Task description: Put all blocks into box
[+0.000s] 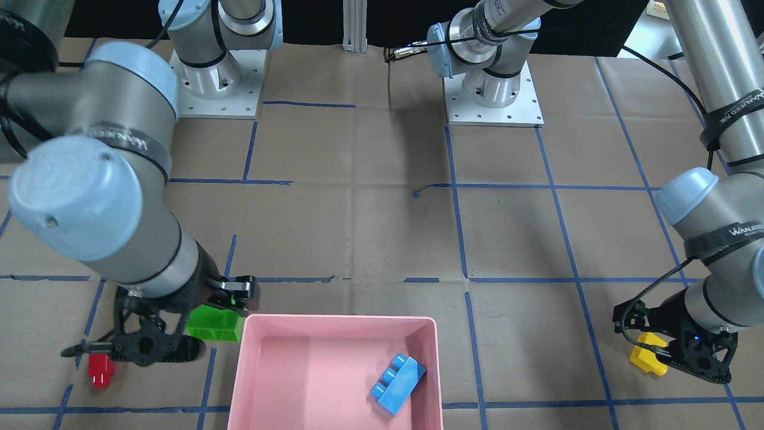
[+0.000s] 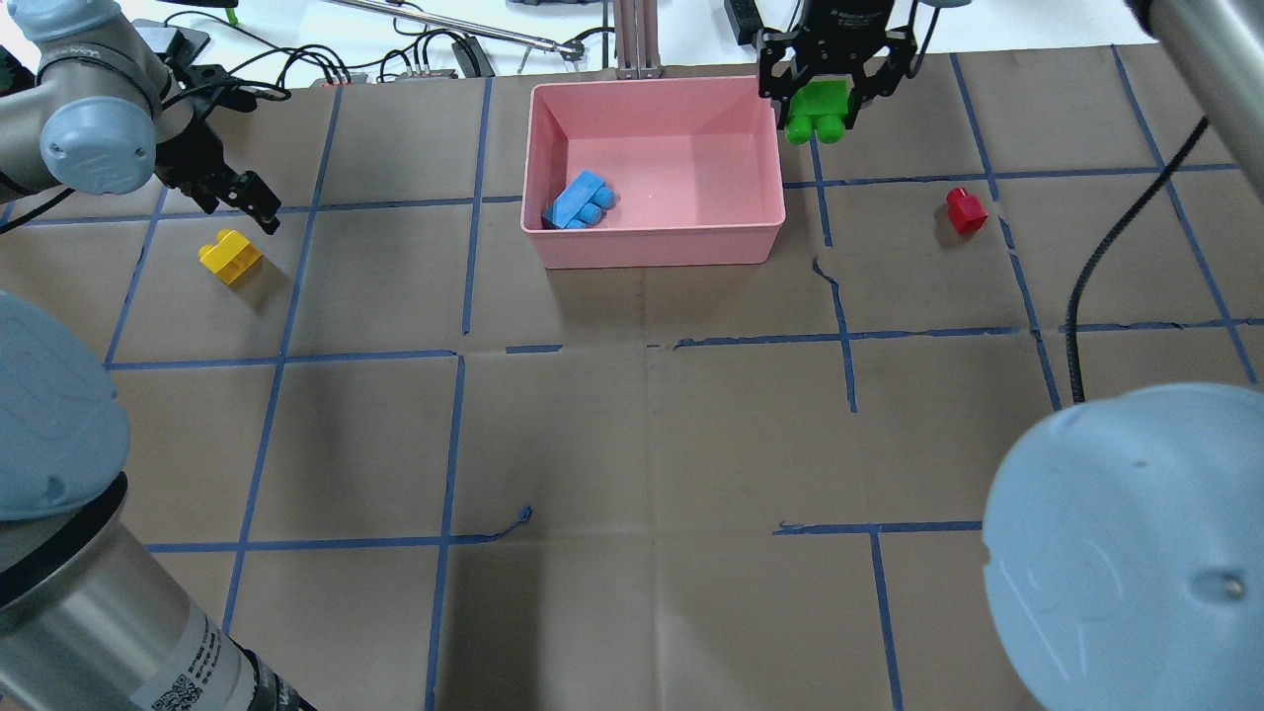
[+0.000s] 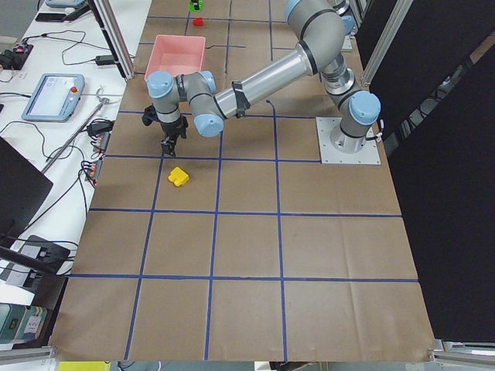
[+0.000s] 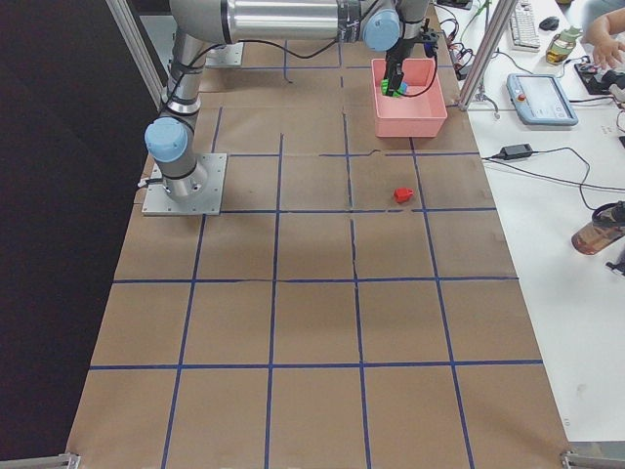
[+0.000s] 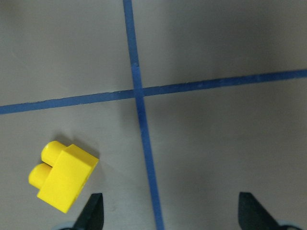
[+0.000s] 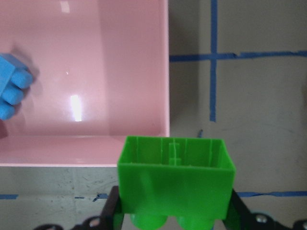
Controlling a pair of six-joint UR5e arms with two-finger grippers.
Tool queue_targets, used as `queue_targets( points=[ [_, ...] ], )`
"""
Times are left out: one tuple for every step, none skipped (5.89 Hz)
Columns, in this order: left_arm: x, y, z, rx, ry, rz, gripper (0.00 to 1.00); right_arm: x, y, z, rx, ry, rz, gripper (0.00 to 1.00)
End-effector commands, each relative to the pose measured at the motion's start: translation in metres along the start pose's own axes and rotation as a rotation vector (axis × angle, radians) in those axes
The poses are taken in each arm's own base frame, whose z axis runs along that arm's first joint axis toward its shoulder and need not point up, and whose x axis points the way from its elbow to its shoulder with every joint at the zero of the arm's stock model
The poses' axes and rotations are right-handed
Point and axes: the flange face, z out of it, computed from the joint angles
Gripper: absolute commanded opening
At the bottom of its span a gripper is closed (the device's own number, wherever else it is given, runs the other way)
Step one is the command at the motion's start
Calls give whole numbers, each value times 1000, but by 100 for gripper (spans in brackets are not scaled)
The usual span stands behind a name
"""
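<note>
The pink box (image 2: 652, 247) stands at the table's far middle and holds the light-blue brick (image 2: 583, 200), also seen in the front view (image 1: 399, 382). My right gripper (image 2: 822, 99) is shut on the green brick (image 2: 820, 109), held in the air just outside the box's right rim; the wrist view shows the green brick (image 6: 175, 182) beside the box corner (image 6: 165, 72). The red brick (image 2: 966, 210) lies on the table to its right. My left gripper (image 2: 252, 202) is open above the table, close to the yellow brick (image 2: 230, 257), which lies left of the fingers (image 5: 93, 213).
Blue tape lines cross the brown paper table cover. The arm bases (image 1: 494, 95) are bolted at the robot's side. Cables and a metal post (image 2: 637, 39) lie beyond the box at the far edge. A tablet (image 3: 52, 97) sits off the table.
</note>
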Motion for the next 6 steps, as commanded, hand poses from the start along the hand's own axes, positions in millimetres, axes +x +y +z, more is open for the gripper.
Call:
queue_targets(
  points=[
    [-32, 19, 35, 18, -45, 170, 99, -41, -37, 75, 15, -64, 20, 35],
    [-34, 17, 50, 25, -57, 229, 99, -60, -38, 104, -14, -67, 2, 35],
    [-36, 16, 72, 10, -36, 228, 99, -66, -39, 112, -12, -69, -11, 39],
    [-38, 14, 80, 2, -28, 234, 99, -65, -42, 113, 10, -71, -18, 99],
    [-48, 17, 85, 2, -26, 220, 99, -66, -44, 107, 37, -75, -20, 99],
    [-48, 18, 88, 2, -18, 217, 97, -63, -42, 95, 48, -69, -19, 99]
  ],
)
